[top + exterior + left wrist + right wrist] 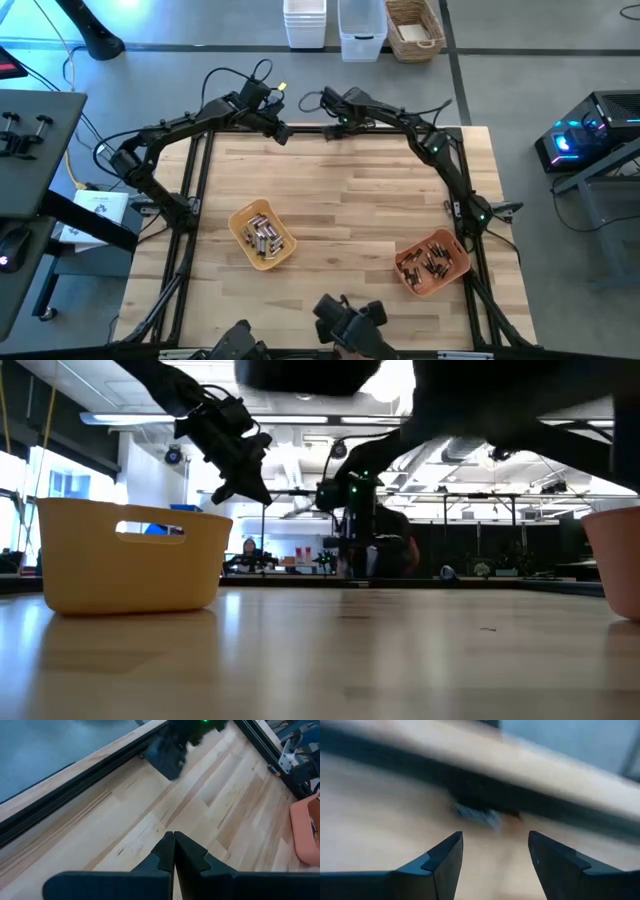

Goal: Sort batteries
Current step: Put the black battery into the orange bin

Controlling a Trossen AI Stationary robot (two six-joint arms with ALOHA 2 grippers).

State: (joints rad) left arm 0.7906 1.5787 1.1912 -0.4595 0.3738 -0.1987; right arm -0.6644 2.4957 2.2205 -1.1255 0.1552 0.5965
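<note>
Silvery batteries (264,237) lie in a yellow tray (243,222) at the table's left middle. Dark batteries (432,262) lie in an orange tray (452,280) at the near right. Both grippers are at the table's far edge. My left gripper (283,133) (173,845) hangs shut and empty above the wood. My right gripper (330,130) (495,851) points steeply down, low over the table, open with nothing between its fingers. In the right wrist view a small blurred grey thing (476,814) lies ahead of the fingers by the dark rail; I cannot tell what it is.
A dark frame rail (75,795) runs along the table's far edge just behind both grippers. White bins and a wicker basket (413,28) stand on the floor beyond it. Bare wood (350,200) lies between the two trays.
</note>
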